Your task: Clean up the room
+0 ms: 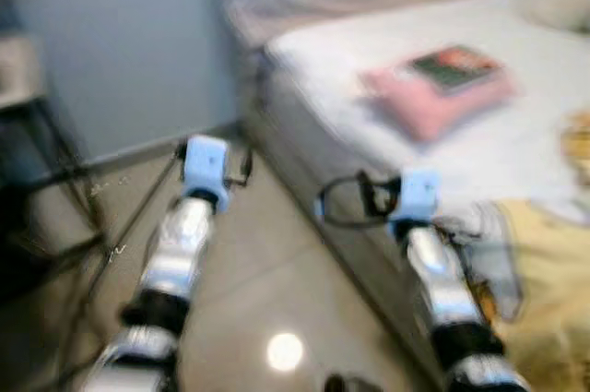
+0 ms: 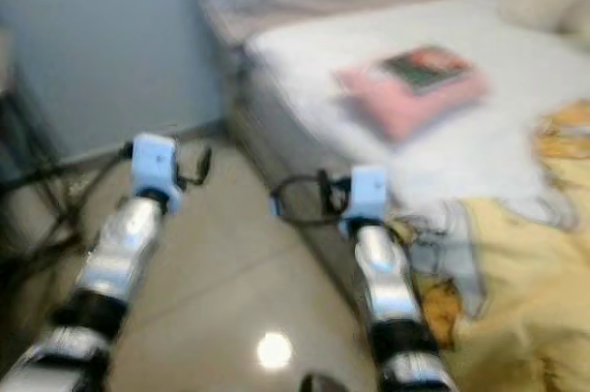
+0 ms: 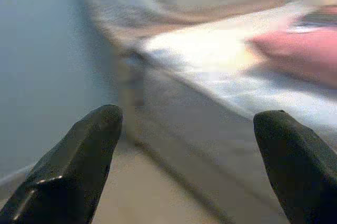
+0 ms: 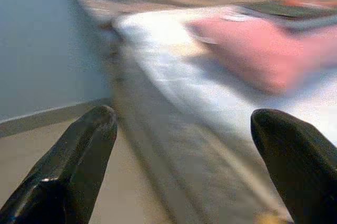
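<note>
A bed (image 1: 332, 69) with a white sheet runs along the right side. On it lies a pink pillow (image 1: 438, 97) with a dark book (image 1: 454, 67) on top. A yellow blanket (image 1: 544, 300) is bunched at the near right. Both silver arms reach forward: the left arm (image 1: 189, 226) over the floor, the right arm (image 1: 433, 263) at the bed's near edge. My left gripper (image 3: 187, 116) is open and empty, facing the bed's side. My right gripper (image 4: 182, 114) is also open and empty, with the pink pillow (image 4: 263, 50) ahead of it. Every view is blurred.
A pale blue wall (image 1: 129, 41) stands behind the floor strip. Dark furniture legs and cables (image 1: 55, 198) crowd the left. The beige tiled floor (image 1: 267, 291) between the arms shows a lamp's reflection.
</note>
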Controlling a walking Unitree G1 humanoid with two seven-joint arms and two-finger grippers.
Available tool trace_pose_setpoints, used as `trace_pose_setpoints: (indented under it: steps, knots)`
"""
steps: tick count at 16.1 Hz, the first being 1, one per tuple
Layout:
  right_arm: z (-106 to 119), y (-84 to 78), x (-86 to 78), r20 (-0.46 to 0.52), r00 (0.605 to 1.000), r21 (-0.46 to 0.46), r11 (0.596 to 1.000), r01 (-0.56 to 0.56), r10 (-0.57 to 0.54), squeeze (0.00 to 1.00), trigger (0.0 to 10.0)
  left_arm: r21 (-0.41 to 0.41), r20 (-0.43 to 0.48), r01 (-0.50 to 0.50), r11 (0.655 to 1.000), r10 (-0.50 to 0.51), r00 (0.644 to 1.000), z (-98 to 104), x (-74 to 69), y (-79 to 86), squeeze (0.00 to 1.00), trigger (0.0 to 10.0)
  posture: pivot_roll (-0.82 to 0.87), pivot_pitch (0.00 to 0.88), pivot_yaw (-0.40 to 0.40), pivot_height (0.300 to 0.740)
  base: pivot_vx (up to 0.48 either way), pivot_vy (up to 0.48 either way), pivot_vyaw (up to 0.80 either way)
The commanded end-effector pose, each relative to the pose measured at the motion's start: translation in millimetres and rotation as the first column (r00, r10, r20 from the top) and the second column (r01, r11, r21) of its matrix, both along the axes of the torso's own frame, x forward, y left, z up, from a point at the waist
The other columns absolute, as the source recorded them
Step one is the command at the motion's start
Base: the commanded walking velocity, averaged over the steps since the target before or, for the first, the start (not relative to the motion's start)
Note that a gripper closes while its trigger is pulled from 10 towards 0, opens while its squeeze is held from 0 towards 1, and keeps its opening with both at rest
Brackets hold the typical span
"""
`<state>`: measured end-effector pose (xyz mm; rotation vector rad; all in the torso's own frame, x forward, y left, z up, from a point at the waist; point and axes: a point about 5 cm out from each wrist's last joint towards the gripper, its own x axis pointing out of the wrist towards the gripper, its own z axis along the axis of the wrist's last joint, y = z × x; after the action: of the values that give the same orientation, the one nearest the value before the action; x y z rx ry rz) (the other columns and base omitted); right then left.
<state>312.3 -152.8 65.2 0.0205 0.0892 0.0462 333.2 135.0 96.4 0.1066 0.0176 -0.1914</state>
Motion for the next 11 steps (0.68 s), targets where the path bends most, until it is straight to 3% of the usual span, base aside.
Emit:
trace_pose_setpoints:
  steps: [1, 5, 7, 11]
  knots:
    - [-1.3, 2.9, 0.2, -0.009, 1.0, 0.025, 1.0, 0.011, -0.01, 0.0, 10.0, 0.015, -0.002, -0.007, 1.0, 0.007, 1.0, -0.9, 0.2, 7.5, 0.0, 10.0, 0.02, 0.0, -0.018, 0.74, 0.0, 0.0, -0.54]
    - [-1.0, 0.0, 0.3, -0.008, 1.0, 0.031, 0.999, 0.024, -0.024, 0.0, 10.0, 0.043, 0.003, 0.01, 0.999, -0.01, 1.0, -0.3, 2.7, 4.7, 0.0, 10.0, 0.0, 0.0, -0.009, 0.74, 0.0, 0.0, -0.56]
    - [-1.2, -0.3, -0.7, -0.006, 1.0, 0.034, 0.999, 0.029, -0.029, 0.0, 10.0, 0.006, -0.01, 0.022, 1.0, -0.022, 1.0, -1.3, 2.8, 4.0, 0.0, 10.0, 0.0, 0.0, -0.004, 0.74, 0.0, 0.0, -0.58]
    - [-3.1, 10.1, -3.8, -0.007, 1.0, 0.051, 0.998, -0.029, 0.029, 0.0, 10.0, -0.045, 0.002, 0.047, 0.998, -0.047, 0.999, 0.4, 1.7, 5.6, 0.0, 10.0, 0.01, 0.0, -0.005, 0.74, 0.0, 0.458, -0.59]
